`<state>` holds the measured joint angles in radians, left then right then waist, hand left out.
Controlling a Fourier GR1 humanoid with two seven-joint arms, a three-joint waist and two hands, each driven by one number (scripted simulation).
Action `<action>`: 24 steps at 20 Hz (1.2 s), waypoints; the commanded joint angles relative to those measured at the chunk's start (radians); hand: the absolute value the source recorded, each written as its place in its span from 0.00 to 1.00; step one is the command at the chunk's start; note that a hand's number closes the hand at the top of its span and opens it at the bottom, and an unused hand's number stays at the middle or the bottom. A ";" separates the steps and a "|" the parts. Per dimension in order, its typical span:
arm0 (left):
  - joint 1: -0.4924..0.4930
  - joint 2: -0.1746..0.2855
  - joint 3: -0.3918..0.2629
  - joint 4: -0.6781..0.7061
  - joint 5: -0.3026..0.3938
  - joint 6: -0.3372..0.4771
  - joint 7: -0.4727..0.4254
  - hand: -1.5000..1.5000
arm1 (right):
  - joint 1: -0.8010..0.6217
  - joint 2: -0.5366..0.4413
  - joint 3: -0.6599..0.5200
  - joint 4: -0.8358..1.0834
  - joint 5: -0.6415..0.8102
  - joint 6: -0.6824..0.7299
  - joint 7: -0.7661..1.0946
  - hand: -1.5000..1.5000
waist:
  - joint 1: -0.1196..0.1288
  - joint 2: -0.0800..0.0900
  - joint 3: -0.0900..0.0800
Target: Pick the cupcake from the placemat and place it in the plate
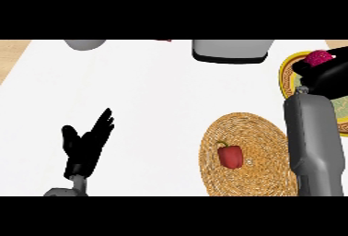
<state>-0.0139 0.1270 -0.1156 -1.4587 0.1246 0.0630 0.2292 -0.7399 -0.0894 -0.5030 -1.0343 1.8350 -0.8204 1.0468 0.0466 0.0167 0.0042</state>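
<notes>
While in right hand (pixel 332 76), bumpy pink cupcake (pixel 318 58) above round yellow plate (pixel 287 79).

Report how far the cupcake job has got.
Done: the cupcake is off the placemat, where only a red pepper lies. In hand: the right hand holds it over the plate. Left: set it down and let go. The left hand rests open at the left.
</notes>
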 commanded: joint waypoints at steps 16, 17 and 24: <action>0.011 -0.034 0.004 0.057 -0.013 0.001 -0.049 0.50 | -0.049 -0.352 -0.235 0.598 -0.418 -0.171 -0.174 0.00 | -0.014 0.002 0.000; -0.001 -0.035 -0.003 0.049 -0.022 0.010 -0.023 0.50 | -0.076 -0.344 -0.240 0.630 -0.436 -0.133 -0.177 0.00 | -0.006 0.005 0.001; 0.011 -0.036 0.001 0.033 -0.012 0.003 -0.018 0.50 | -0.046 -0.344 -0.304 0.630 -0.764 -0.166 -0.589 0.00 | -0.010 0.003 0.005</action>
<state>-0.0128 0.1068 -0.1024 -1.4471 0.1186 0.0619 0.2083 -0.7924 -0.4451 -0.7755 -0.4085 1.2093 -1.0046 0.6380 0.0354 0.0149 0.0105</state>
